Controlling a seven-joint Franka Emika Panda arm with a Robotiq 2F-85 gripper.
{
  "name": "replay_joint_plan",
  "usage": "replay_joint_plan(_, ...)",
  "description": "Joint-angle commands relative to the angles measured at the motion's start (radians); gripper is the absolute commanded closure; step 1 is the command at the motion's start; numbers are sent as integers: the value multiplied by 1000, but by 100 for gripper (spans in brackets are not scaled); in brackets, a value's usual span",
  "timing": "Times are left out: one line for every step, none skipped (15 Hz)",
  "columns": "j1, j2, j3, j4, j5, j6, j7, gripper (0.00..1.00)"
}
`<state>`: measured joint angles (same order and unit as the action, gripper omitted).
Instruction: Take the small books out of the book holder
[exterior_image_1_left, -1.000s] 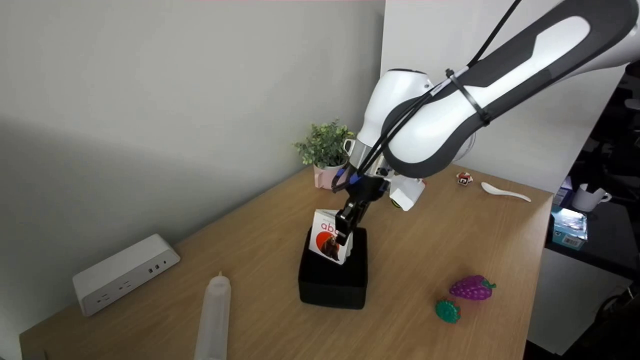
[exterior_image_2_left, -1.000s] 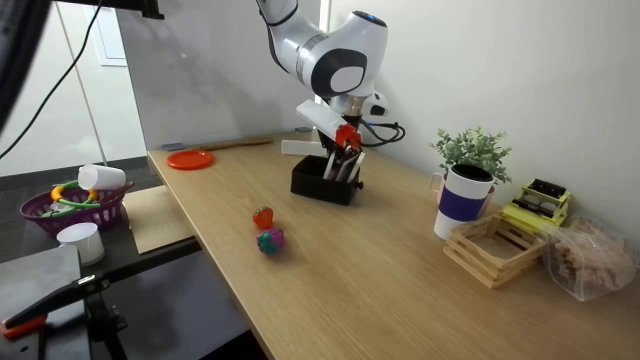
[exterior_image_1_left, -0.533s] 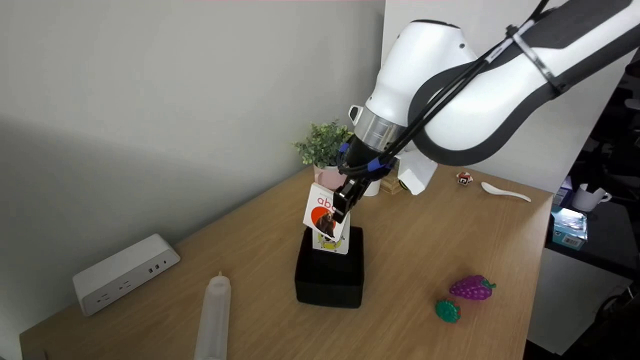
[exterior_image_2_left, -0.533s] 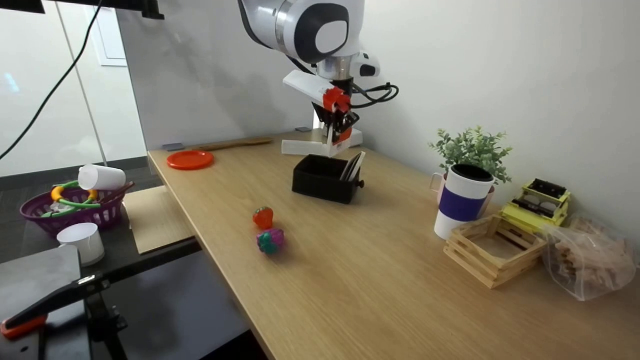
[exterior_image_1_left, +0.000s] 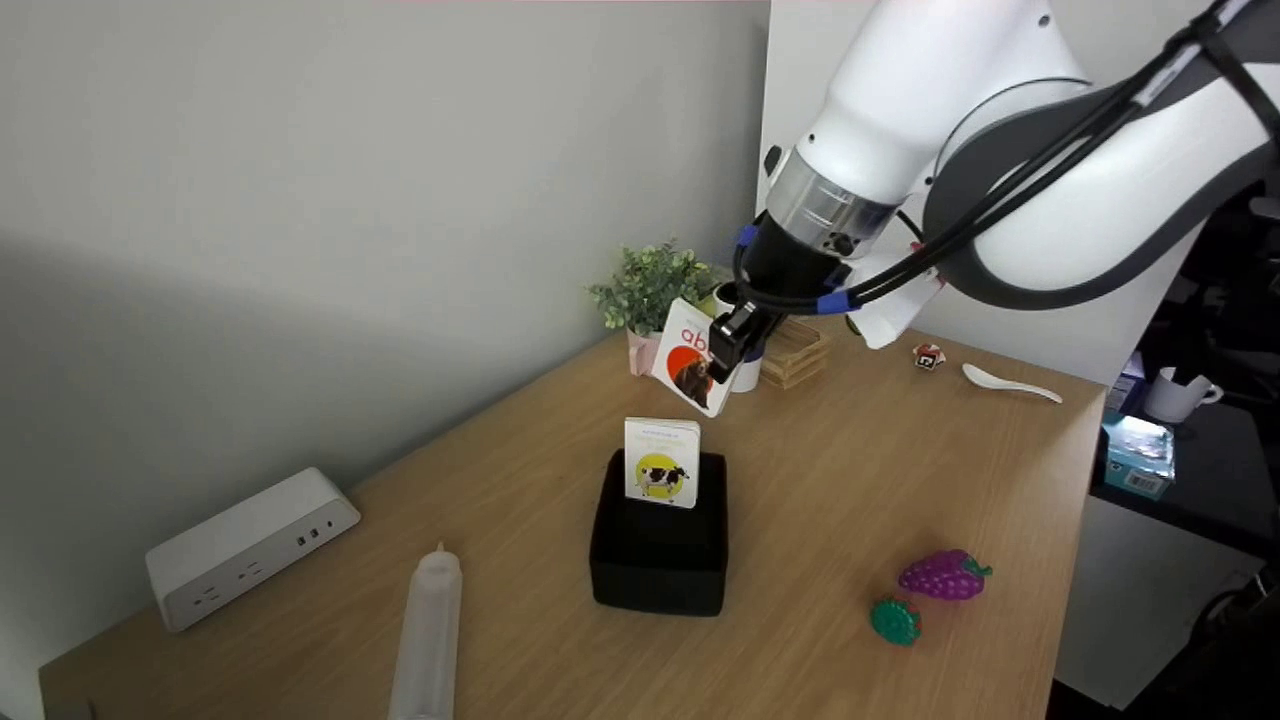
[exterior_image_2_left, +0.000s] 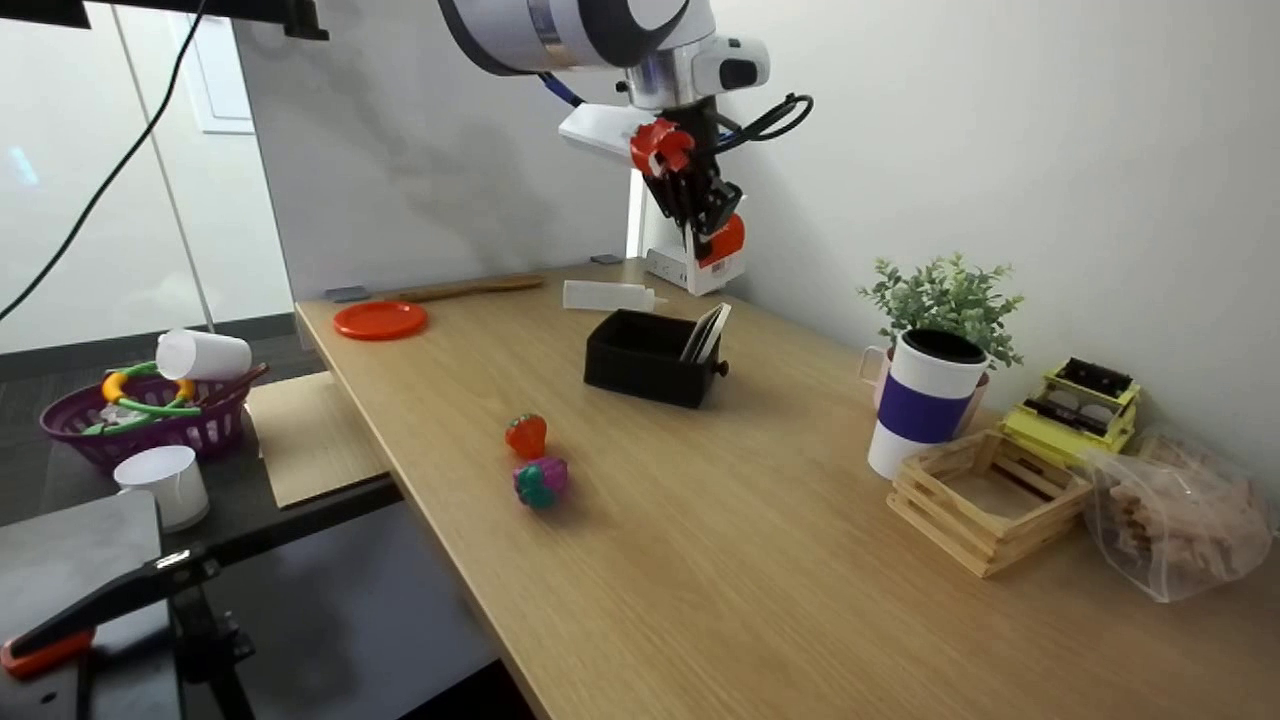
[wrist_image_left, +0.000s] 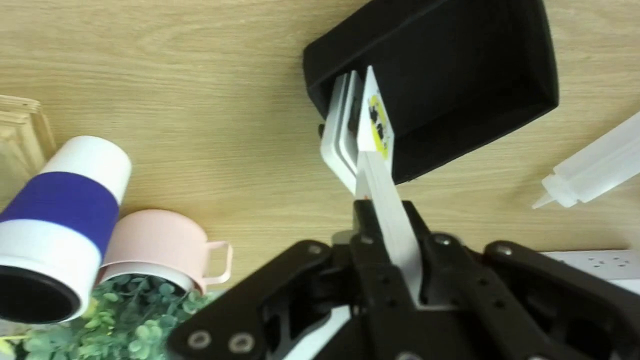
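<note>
Small white board books (exterior_image_2_left: 714, 333): you have the red-circle bear copy (exterior_image_1_left: 690, 360) clamped in the black gripper (wrist_image_left: 386, 212), clear of the squat black box-like holder (exterior_image_1_left: 657, 585); the yellow-circle cow copy (exterior_image_1_left: 661, 462) and at least one more are left inside.

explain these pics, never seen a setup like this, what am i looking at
You're looking at one robot arm ending in a black gripper. Two pictures are taken from spots outside it; the third looks down from its wrist. The gripper is closed on a small book with a red circle on its cover, held in the air clear of the black book holder, where other small books lean. Also on the wooden table: a squeeze bottle, toy fruit, a leafy plant.
</note>
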<state>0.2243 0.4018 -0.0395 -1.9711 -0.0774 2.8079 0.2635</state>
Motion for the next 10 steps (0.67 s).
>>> replay_joint_plan(73,-91,-124,-116,-113,46,182,96)
replay_joint_plan(86,-105,-150,-132,-138,33,237,96)
replay_joint_plan(90,-114,-162,-142,-150,15,280,96)
replay_joint_plan(79,-121,-153,-151,-133,-8,300,96)
replay_joint_plan(61,-126,-135,-158,-101,-32,307,96)
replay_joint_plan(26,-129,-91,-166,-37,-49,279,96)
replay_joint_plan(5,-124,-65,-168,11,-60,263,96)
replay_joint_plan(-32,-122,-13,-167,100,-82,207,96)
replay_joint_plan(-58,-111,25,-161,177,-90,168,96)
replay_joint_plan(-87,-105,69,-152,261,-110,119,96)
